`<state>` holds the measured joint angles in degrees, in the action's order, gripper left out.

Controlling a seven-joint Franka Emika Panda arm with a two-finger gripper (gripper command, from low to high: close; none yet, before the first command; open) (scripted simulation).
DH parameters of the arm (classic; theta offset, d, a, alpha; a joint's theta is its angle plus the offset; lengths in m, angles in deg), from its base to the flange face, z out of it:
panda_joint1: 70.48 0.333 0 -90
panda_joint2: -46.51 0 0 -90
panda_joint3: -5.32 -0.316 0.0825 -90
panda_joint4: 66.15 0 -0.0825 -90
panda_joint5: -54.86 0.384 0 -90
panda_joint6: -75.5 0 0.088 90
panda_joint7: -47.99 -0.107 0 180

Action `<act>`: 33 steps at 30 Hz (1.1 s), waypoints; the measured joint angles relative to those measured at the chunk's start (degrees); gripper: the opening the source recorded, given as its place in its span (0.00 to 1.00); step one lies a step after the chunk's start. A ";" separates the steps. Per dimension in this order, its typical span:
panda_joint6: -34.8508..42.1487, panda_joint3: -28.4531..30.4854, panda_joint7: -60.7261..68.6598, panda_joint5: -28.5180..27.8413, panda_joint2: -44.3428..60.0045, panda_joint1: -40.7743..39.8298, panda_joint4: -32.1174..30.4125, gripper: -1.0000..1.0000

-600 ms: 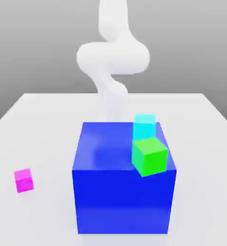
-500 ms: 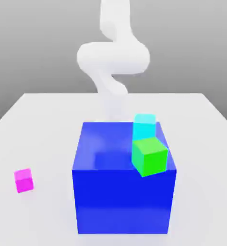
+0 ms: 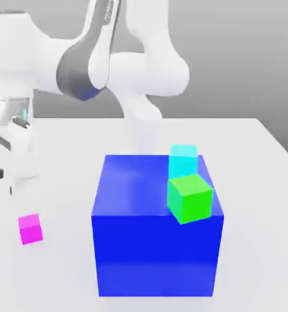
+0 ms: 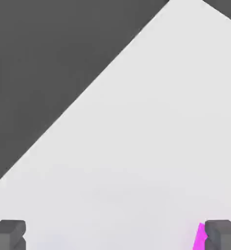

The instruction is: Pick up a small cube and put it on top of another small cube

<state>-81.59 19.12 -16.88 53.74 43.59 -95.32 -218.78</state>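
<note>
The small cube (image 3: pixel 30 228) is plain magenta and rests on the white table at the exterior view's left, to the left of the big blue block. My gripper (image 3: pixel 3 175) hangs above and slightly behind the cube, near that view's left edge, without touching it. In the hand view the gripper (image 4: pixel 115 237) is open, its two dark fingertips (image 4: pixel 8 234) standing far apart with bare table between them. A sliver of the magenta cube (image 4: pixel 199 238) shows just beside one fingertip. Nothing is held.
A large blue block (image 3: pixel 157 244) stands in the middle of the white table (image 3: pixel 256 183). On its top, toward the exterior view's right, sit a green cube (image 3: pixel 190 198) and behind it a cyan cube (image 3: pixel 183 159). The table edge (image 4: pixel 88 93) runs across the hand view.
The arm has swung from behind the blue block over to the exterior view's left, bringing the hand above the magenta cube. None of the cubes has moved.
</note>
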 joint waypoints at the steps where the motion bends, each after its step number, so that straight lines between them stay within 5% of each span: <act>1: -1.19 0.53 -0.05 1.15 2.13 -0.93 -1.00 0.50; 9: -12.98 -5.96 6.56 13.62 19.01 -9.00 -1.71 0.50; 10: -14.52 -7.40 7.26 14.51 20.89 -10.23 -1.32 0.00; 17: -14.89 -7.84 7.12 14.36 21.28 -10.68 -1.26 0.00; 24: -5.25 -3.19 1.87 5.46 9.62 -6.61 -2.97 0.00; 33: 14.66 -13.51 2.05 6.98 6.24 8.15 13.17 0.00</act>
<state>-66.94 5.61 -14.84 60.72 49.83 -87.17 -205.61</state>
